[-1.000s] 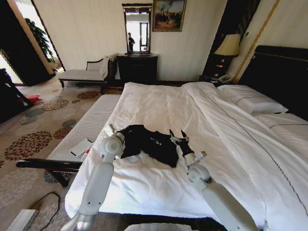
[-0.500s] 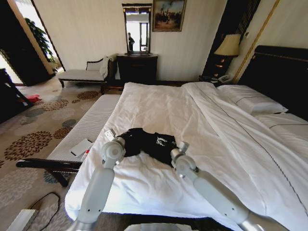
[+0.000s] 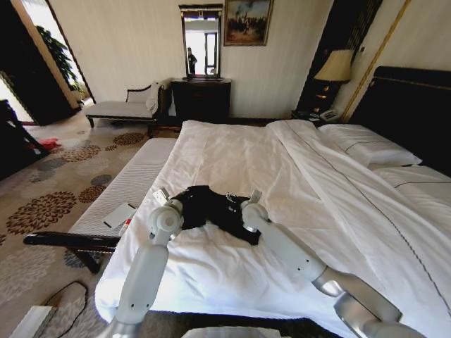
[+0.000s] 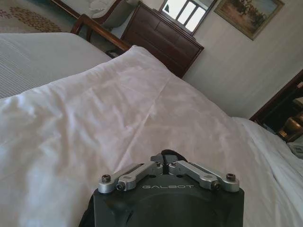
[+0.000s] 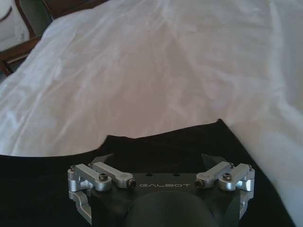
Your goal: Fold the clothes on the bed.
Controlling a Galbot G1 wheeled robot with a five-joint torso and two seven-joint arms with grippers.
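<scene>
My left gripper [image 4: 165,158] is pinched on the one black T-shirt [image 3: 211,206] at its left edge; my right gripper [image 5: 161,187] is spread wide, low over the same cloth — its right side. Shirt lies crumpled near the foot of one white bed [image 3: 282,169]. One bench [image 3: 127,186] alongside, patterned carpet [image 3: 49,190] beyond.

A pale upholstered bench [image 3: 123,190] with a small white object [image 3: 119,215] on it stood on floral carpet [image 3: 49,190], while a chaise [image 3: 123,107], dark dresser [image 3: 201,98], mirror [image 3: 200,41], framed painting [image 3: 246,22] and bedside lamp [image 3: 334,67] lined the far wall.
</scene>
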